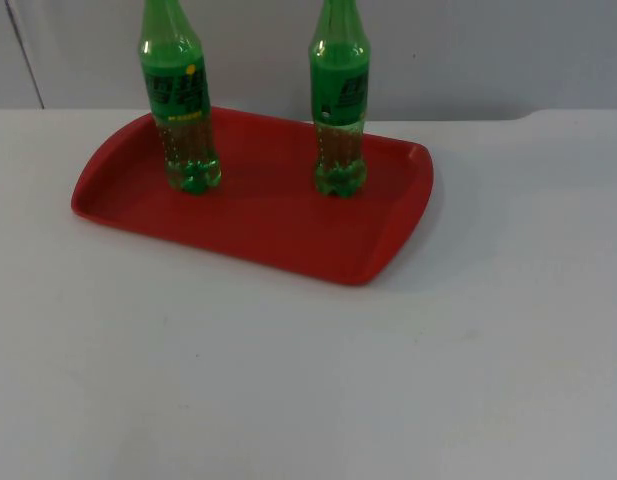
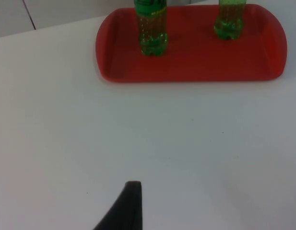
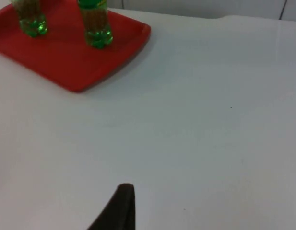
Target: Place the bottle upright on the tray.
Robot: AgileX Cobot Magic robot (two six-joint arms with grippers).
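We see one black fingertip of the left pincer (image 2: 126,206) and one of the right pincer (image 3: 118,207) over the bare white surface (image 1: 308,380); we cannot tell their opening. Farther off, two green bottles, left (image 1: 180,110) and right (image 1: 339,110), stand upright on the red tray (image 1: 268,220), caps cut off

No legible text anywhere. Left bottle (image 1: 180,95), upper left of the top view: green label with dark markings and a small yellow dot, unreadable. Right bottle (image 1: 339,100), upper centre: green label with dark characters and a pale patch, also unreadable. Red tray (image 1: 288,240): unmarked.
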